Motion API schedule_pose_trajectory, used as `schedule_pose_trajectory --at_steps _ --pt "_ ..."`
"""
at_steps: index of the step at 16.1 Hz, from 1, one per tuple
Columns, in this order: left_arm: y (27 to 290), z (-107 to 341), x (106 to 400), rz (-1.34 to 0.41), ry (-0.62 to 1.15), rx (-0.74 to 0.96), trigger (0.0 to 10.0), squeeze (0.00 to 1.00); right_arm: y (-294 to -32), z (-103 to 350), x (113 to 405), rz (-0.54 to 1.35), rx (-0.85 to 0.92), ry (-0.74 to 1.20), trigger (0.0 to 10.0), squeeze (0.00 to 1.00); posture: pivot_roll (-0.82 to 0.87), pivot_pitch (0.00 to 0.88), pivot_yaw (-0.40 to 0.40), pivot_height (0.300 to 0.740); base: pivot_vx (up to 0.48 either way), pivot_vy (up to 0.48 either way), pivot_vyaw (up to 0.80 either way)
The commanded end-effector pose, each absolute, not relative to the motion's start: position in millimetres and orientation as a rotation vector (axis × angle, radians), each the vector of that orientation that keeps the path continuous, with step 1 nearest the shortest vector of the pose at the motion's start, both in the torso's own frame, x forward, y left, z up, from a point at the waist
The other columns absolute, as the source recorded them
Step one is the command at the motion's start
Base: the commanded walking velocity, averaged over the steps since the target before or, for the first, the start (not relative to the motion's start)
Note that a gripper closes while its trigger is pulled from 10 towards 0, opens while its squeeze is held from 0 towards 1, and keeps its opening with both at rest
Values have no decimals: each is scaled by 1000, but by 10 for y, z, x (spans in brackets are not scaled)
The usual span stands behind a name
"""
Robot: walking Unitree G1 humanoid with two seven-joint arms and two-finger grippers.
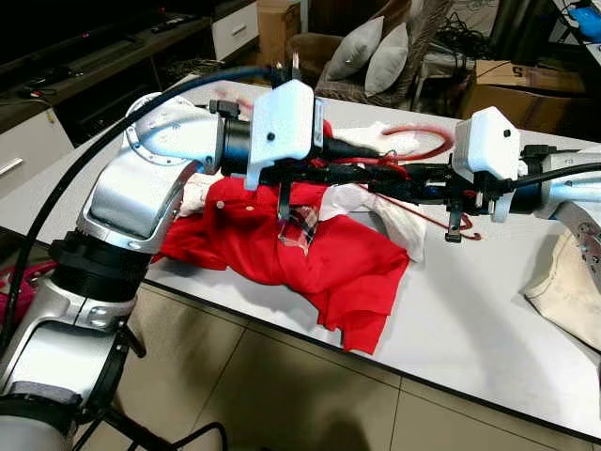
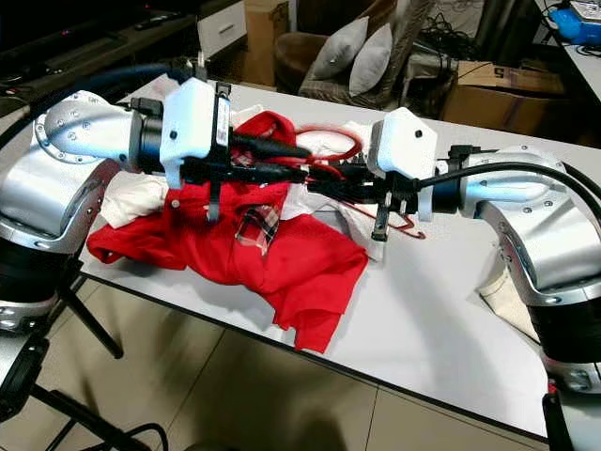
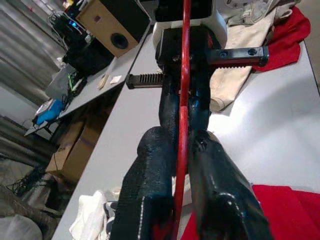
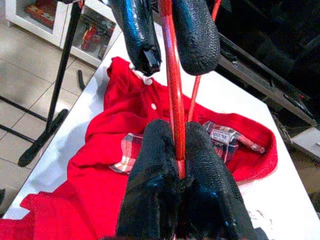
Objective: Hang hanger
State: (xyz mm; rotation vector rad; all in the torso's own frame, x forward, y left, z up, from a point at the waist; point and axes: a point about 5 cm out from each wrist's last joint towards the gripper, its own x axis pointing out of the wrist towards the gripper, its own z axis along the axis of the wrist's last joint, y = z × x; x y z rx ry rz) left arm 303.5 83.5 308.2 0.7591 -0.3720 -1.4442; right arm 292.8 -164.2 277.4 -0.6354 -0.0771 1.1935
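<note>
On your left, the left gripper (image 2: 302, 162) is open around the red hanger (image 1: 427, 150), held above the red shirt (image 1: 310, 249) on the white table (image 1: 470, 310). On your right, the right gripper (image 2: 324, 183) pinches the same hanger.

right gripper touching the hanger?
Touching. Right wrist view: the right gripper has its jaws pinched on the red hanger wire, no gap, above the red shirt.
</note>
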Motion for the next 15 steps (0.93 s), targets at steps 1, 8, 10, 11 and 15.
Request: schedule_pose_trajectory --at_steps 1,8,10,11,15 --pt "782 3177 2980 -1477 -417 775 10000 1000 -1691 2814 2955 1157 -621 -86 0 0 61 0 27 740 0 0 0" --pt "1008 3371 3102 -1344 -470 636 10000 0 -1970 2874 3040 990 -588 -99 0 0 60 0 30 740 0 0 0" --pt "1083 3410 3134 -1307 -471 598 10000 0 -2048 2862 3056 946 -573 -93 0 0 59 0 32 740 0 0 0" --pt "1161 3436 3170 -1265 -454 565 10000 0 -2120 2841 3065 907 -548 -85 0 0 59 0 33 740 0 0 0" --pt "1559 3379 3265 -1025 -387 425 10000 0 -2360 2791 2989 767 -192 -128 0 0 52 0 38 740 0 0 0"
